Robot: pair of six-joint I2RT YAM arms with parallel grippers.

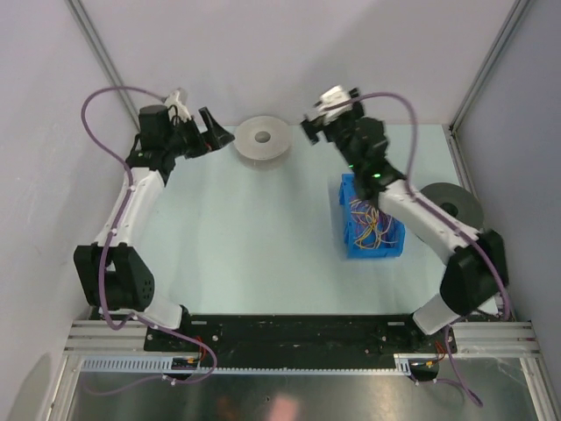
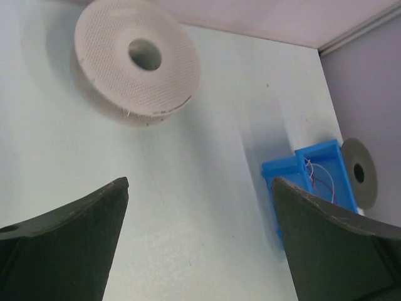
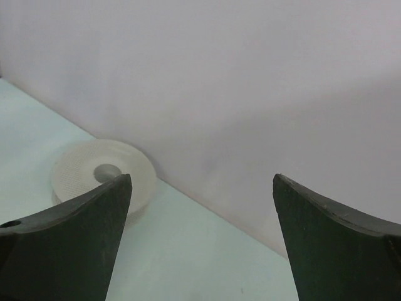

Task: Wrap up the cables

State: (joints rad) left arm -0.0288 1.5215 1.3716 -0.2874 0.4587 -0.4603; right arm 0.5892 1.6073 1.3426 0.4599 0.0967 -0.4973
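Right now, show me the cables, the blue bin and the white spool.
cables (image 1: 370,219), top view, middle of the tangle.
blue bin (image 1: 372,250), top view, near wall.
white spool (image 2: 172,69), left wrist view, top flange.

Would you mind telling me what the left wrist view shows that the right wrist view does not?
Only the left wrist view shows the blue bin holding the cables, and a grey spool beside it. Only the right wrist view shows a broad stretch of the back wall; the left catches just a strip. Both show the white spool on the table.
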